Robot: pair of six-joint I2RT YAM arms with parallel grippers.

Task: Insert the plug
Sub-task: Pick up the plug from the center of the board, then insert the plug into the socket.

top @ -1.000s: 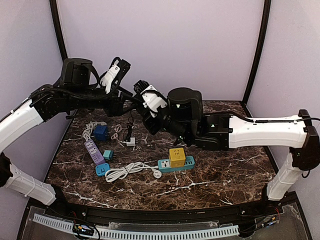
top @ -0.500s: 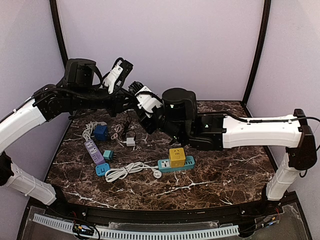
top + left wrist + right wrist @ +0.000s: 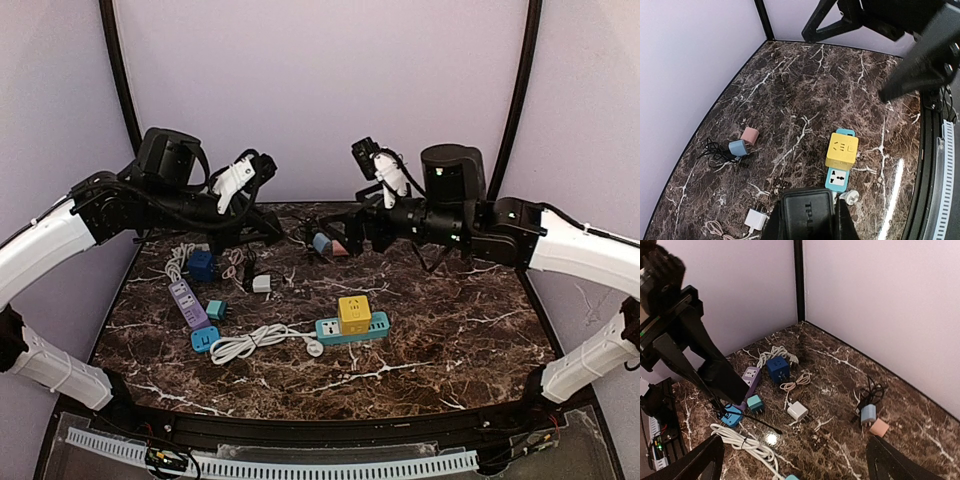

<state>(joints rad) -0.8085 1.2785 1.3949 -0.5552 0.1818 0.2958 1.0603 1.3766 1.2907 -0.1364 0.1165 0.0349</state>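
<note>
One black TP-Link plug (image 3: 807, 211) sits clamped in the left gripper (image 3: 808, 226); the teal power strip (image 3: 838, 178) lies below and ahead, its length running away. The right gripper (image 3: 795, 460) gapes wide, empty.

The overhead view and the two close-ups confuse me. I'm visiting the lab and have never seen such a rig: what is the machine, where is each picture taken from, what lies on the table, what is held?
It is a robot: a left arm and a right arm bolted at the near edge of a dark marbled table. The wide picture comes from a fixed camera above and behind them. The other two come from a camera on each wrist.

On the table lie a teal power strip carrying a yellow cube adapter, a white cable, a purple strip, a dark blue cube and a white charger.

The left gripper is shut on a black adapter. The right gripper is open and empty.
</note>
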